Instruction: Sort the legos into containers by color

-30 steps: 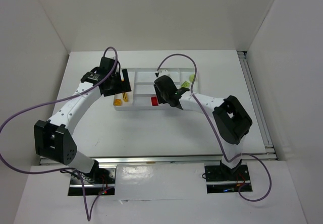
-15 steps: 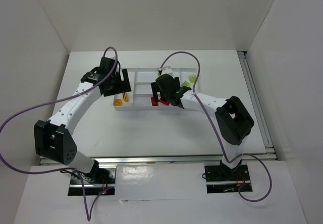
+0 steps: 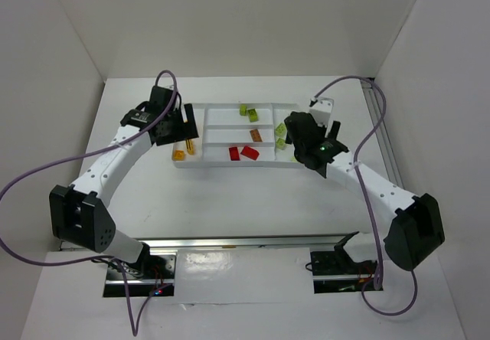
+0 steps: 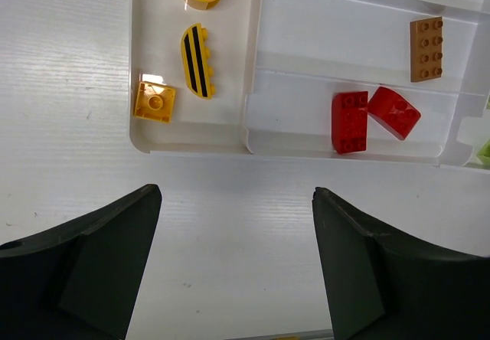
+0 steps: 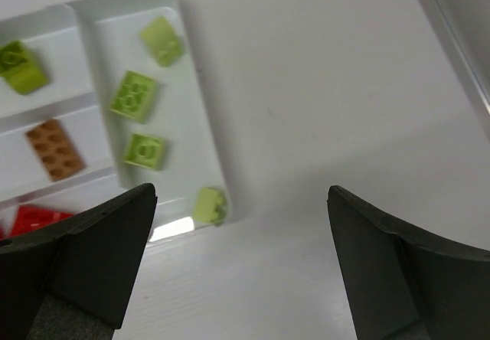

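The white tray point(image 3: 230, 163) holds the legos, grouped by colour. Two red bricks point(image 4: 350, 121) lie side by side in its near compartment, and a brown brick point(image 4: 426, 48) lies in the one behind. Yellow pieces fill the left end: a square brick point(image 4: 154, 101) and a striped oval point(image 4: 197, 60). Several pale green bricks point(image 5: 134, 95) lie in the right end, and two bright green ones sit at the back. My left gripper point(image 4: 237, 263) hangs open and empty by the tray's left end. My right gripper point(image 5: 241, 263) is open and empty off the tray's right end.
White walls enclose the table on three sides. A metal rail point(image 3: 387, 148) runs along the table's right edge. Purple cables point(image 3: 337, 87) loop above both arms.
My right gripper has opened over the tray, leaving a second red brick beside the first. It has then swung right, off the tray's end. The left arm has stayed put.
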